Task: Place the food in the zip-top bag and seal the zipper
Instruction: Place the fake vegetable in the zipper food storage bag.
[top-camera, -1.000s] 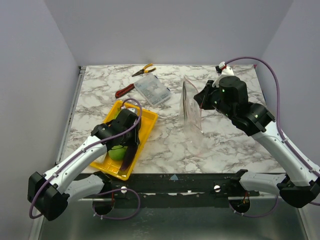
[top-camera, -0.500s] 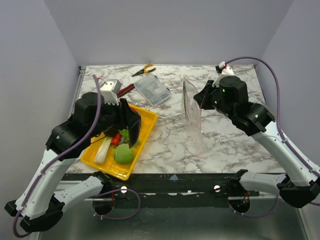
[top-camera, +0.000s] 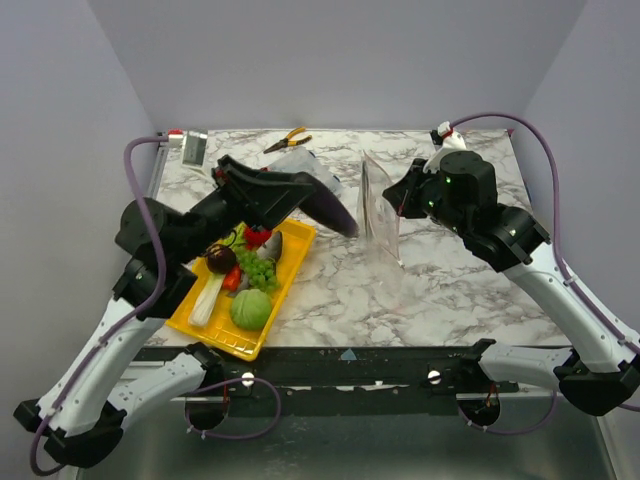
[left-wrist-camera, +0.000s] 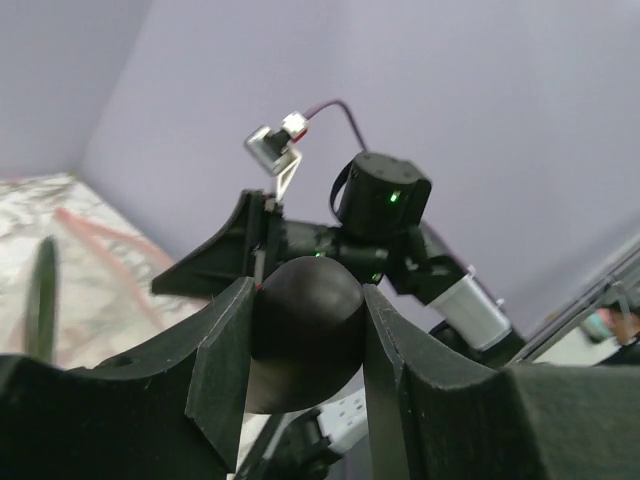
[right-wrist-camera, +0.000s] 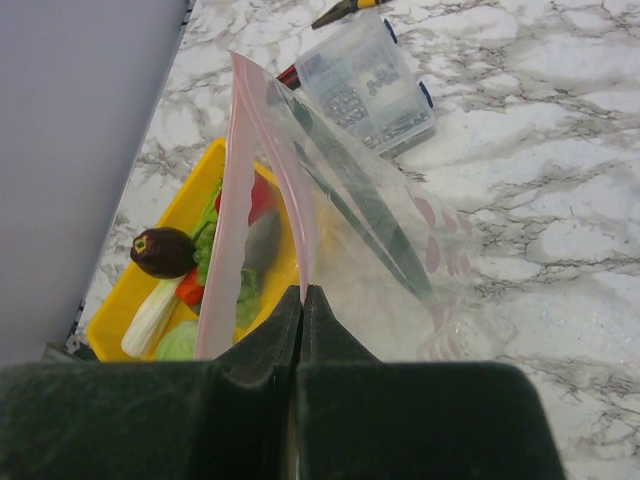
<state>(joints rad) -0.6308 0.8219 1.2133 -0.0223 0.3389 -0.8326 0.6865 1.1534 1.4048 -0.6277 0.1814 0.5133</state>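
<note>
My left gripper (top-camera: 305, 181) is shut on the purple eggplant (left-wrist-camera: 305, 330), whose rounded end shows between the fingers (left-wrist-camera: 225, 350). It hangs in the air just left of the zip-top bag (top-camera: 383, 225). The bag stands upright with its mouth gaping toward the left. My right gripper (right-wrist-camera: 302, 295) is shut on the bag's pink zipper (right-wrist-camera: 226, 200) at the near lip. The yellow tray (top-camera: 300, 240) holds the rest of the food: a tomato (top-camera: 257, 236), a dark brown ball (top-camera: 221, 258), leafy greens (top-camera: 258, 270), a cabbage (top-camera: 250, 308) and a leek (top-camera: 205, 300).
A rigid clear box (right-wrist-camera: 370, 85) lies behind the bag and tray, partly covered by the left arm in the top view. Yellow-handled pliers (top-camera: 285, 140) lie at the table's far edge. Grey walls close in on the left, right and back.
The left arm has risen out of the tray with the eggplant and swung right, up to the bag's mouth. The right arm and bag have stayed put.
</note>
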